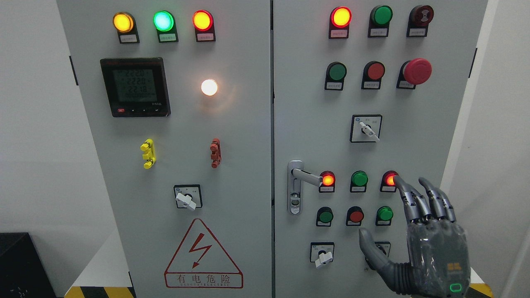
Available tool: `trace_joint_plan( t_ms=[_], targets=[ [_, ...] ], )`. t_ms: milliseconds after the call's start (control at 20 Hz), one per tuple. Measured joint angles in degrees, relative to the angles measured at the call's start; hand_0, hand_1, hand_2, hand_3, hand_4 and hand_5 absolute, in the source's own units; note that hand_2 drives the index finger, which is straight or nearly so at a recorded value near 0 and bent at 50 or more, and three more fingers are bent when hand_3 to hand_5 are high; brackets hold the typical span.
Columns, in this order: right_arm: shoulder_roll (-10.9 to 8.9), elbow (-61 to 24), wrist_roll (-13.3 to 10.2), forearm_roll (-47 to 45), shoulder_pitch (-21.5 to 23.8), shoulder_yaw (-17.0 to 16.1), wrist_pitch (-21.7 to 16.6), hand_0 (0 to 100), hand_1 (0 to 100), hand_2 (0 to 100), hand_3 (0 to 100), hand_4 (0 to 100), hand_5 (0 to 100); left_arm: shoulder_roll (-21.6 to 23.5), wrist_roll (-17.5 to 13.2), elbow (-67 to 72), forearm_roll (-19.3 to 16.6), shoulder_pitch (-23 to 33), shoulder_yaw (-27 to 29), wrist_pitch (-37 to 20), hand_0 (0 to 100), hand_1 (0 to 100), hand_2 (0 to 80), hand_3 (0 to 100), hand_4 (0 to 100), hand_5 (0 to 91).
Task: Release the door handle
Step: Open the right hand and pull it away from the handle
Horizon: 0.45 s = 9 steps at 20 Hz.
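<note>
The right hand (pixel 422 240) is showing closest to us, down at about five o'clock. Its fingers (pixel 414 198) are pointing up and lying loosely side by side, with the thumb sticking out toward nine o'clock. They are holding nothing. The hand is looking free of the handle, so the letting go seems done.

The door handle (pixel 304 177) is sitting at about nine o'clock from the hand, well apart from it, on the right door (pixel 414 103). Its silver lever is pointing toward three o'clock, by a glowing red light (pixel 327 179). The door is looking shut.

The left hand is not showing.
</note>
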Motion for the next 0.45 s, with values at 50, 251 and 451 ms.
trace_joint_plan(
  t_ms=[50, 251, 451],
  targets=[
    [0.00, -0.2, 0.1, -0.1, 0.0, -0.2, 0.0, 26, 24, 0, 0, 0, 0, 0.0, 0.0, 0.0, 0.0, 0.0, 0.0, 0.0, 0, 0, 2.2, 9, 1, 0.0],
    [-0.02, -0.6, 0.3, -0.2, -0.4, -0.6, 0.0, 27, 24, 0, 0, 0, 0, 0.0, 0.0, 0.0, 0.0, 0.0, 0.0, 0.0, 0, 0, 2.0, 9, 1, 0.0],
    [-0.04, -0.9, 0.5, -0.3, -0.8, -0.8, 0.0, 27, 24, 0, 0, 0, 0, 0.0, 0.0, 0.0, 0.0, 0.0, 0.0, 0.0, 0, 0, 2.2, 9, 1, 0.0]
  ],
)
